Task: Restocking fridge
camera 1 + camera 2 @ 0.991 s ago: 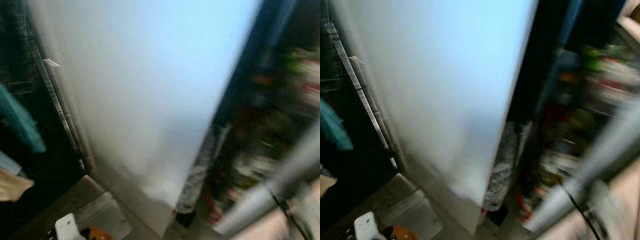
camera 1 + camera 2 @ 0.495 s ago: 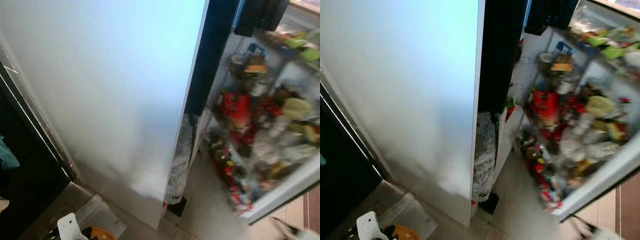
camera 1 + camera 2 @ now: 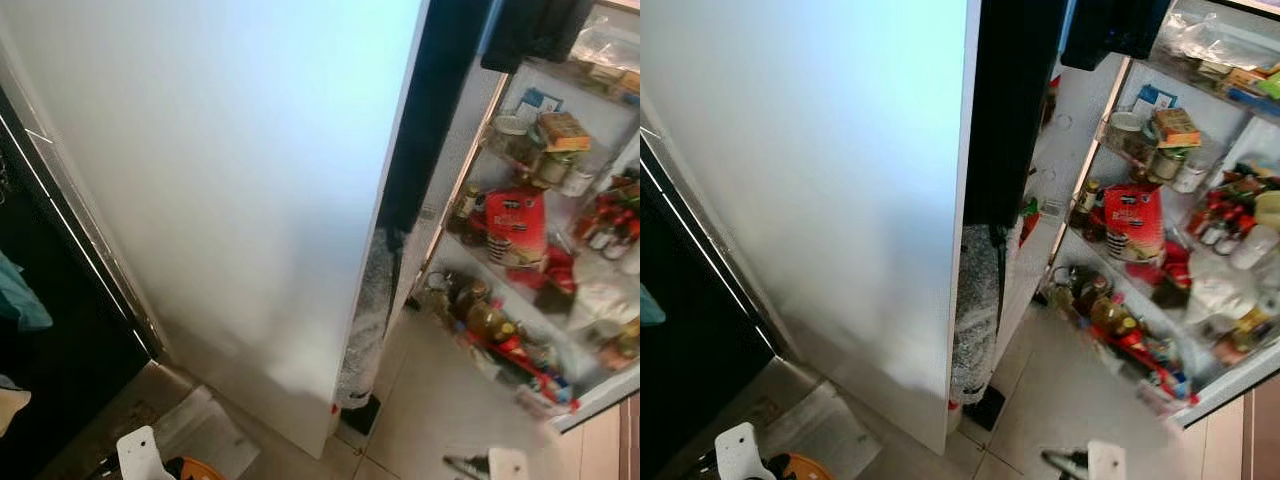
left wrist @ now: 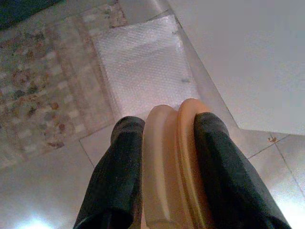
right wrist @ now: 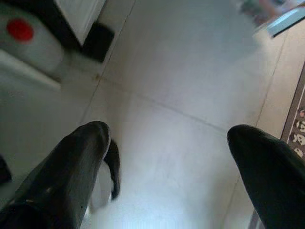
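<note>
Left gripper [image 4: 164, 167] clamped on pale orange ridged plastic item [image 4: 171, 162], hanging low over tiled floor [image 4: 43, 157]. Right gripper [image 5: 167, 157] wide open, empty. White fridge door [image 3: 560, 330] open, shelves crowded. Step: swing fridge door open. Next: find free shelf gap, raise item.

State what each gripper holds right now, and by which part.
The left gripper pinches a pale orange ridged item across its sides; what it is cannot be told. The right gripper is open and holds nothing.

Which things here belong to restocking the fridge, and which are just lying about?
Job: open fridge door; its stocked shelves; orange item held in the left end effector; right end effector, open.

Lying about: bubble-wrap sheet; teal cloth.
</note>
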Controlling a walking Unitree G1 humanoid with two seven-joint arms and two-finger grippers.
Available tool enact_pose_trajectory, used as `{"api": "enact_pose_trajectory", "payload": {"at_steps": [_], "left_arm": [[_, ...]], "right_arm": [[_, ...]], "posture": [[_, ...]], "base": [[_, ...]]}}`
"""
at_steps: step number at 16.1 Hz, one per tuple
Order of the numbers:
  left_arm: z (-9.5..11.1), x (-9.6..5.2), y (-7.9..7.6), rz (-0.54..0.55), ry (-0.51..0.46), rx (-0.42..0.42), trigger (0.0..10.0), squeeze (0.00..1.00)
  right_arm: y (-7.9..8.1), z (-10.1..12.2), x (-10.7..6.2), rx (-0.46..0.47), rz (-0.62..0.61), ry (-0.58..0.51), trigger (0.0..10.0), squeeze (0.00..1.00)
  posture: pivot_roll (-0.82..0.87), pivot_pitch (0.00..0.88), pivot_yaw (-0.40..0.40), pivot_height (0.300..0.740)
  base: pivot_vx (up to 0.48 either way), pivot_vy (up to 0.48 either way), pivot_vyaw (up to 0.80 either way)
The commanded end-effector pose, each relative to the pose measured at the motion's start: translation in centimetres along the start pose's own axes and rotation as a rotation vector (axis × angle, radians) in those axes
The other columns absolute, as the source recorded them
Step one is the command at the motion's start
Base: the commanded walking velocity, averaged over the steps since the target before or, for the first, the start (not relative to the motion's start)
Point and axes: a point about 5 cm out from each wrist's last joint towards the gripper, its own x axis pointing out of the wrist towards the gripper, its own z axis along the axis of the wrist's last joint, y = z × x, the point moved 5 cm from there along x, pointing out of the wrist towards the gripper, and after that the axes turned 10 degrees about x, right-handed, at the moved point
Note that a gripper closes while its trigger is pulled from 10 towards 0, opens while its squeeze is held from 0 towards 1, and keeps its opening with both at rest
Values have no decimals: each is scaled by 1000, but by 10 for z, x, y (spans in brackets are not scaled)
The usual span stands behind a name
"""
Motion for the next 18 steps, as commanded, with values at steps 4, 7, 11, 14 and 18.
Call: {"api": "enact_pose_trajectory", "payload": {"at_steps": [4, 7, 11, 14, 18], "left_arm": [[-4, 0, 5, 13, 25, 19, 10000, 0], [-15, -2, 12, 15, 62, 49, 10000, 0], [-23, -3, 13, 9, 83, 50, 10000, 0], [-28, -4, 16, 7, 98, 49, 10000, 0], [-33, -5, 18, 7, 114, 60, 10000, 0]], "right_arm": [[-4, -5, 0, -43, 22, 39, 10000, 0], [-7, 1, 0, -137, 40, 36, 10000, 0], [0, 4, 2, -132, 46, 51, 10000, 0], [0, 12, 4, -131, 36, 48, 10000, 0], [-2, 5, 2, -147, 28, 49, 10000, 0]], "posture": [[-172, 0, -29, 740], [-156, 0, -31, 740], [-154, 0, -32, 740], [-152, 0, -34, 740], [-152, 0, -35, 740]], "base": [[0, 0, 0], [0, 0, 533], [0, 0, 0], [0, 0, 0], [0, -201, 0]]}}
